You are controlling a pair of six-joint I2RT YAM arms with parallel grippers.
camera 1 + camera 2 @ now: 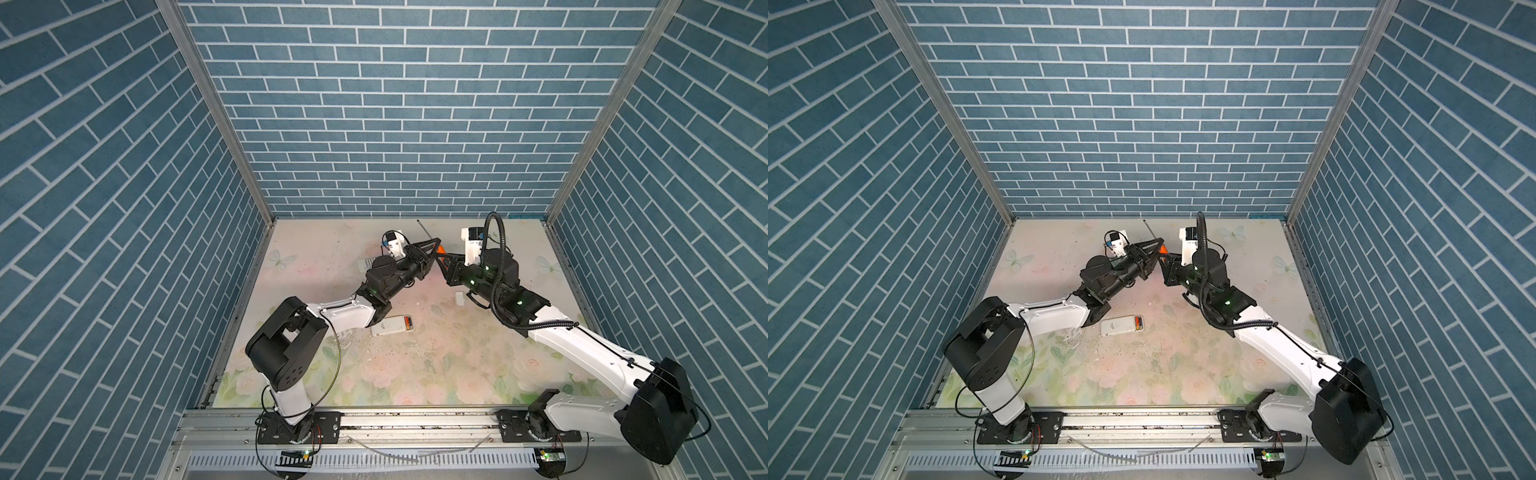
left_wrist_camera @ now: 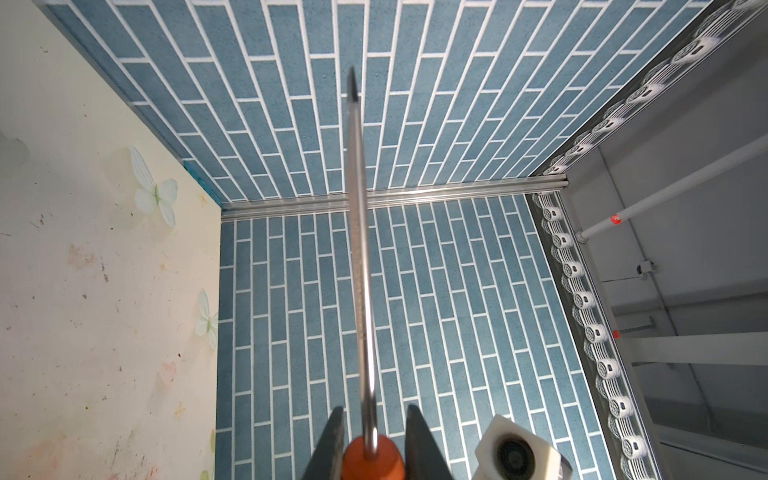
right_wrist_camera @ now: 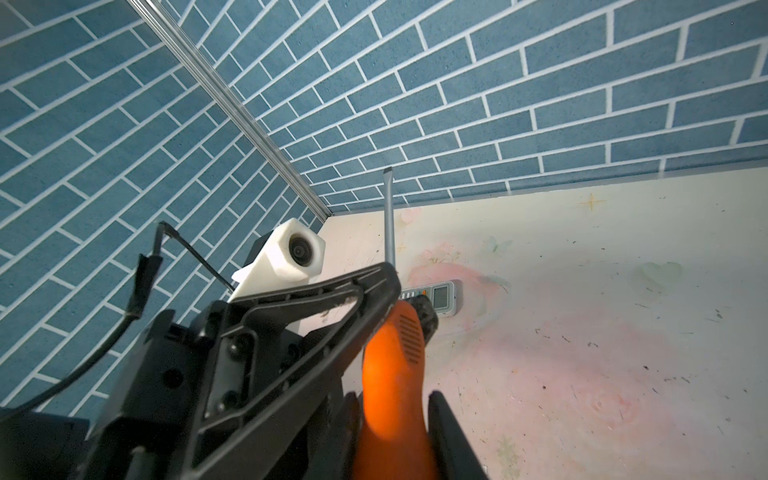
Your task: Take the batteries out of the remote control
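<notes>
A white remote control (image 1: 388,327) (image 1: 1117,326) lies on its face on the floral table, its battery bay open. The batteries (image 1: 408,322) (image 1: 1138,323) sit in that bay, orange and black. Both grippers are raised at the back centre, away from it. My left gripper (image 1: 434,244) (image 2: 376,411) is shut on an orange-handled screwdriver (image 2: 359,249) (image 3: 395,353) near the shaft. My right gripper (image 1: 442,258) (image 3: 395,397) has its jaws pressed on either side of the handle's butt end.
A second, grey-white remote (image 3: 441,296) (image 1: 365,264) lies at the back, partly hidden behind the left arm. A small white cover (image 1: 459,297) rests by the right arm. Blue brick walls (image 1: 395,104) close in the table on three sides.
</notes>
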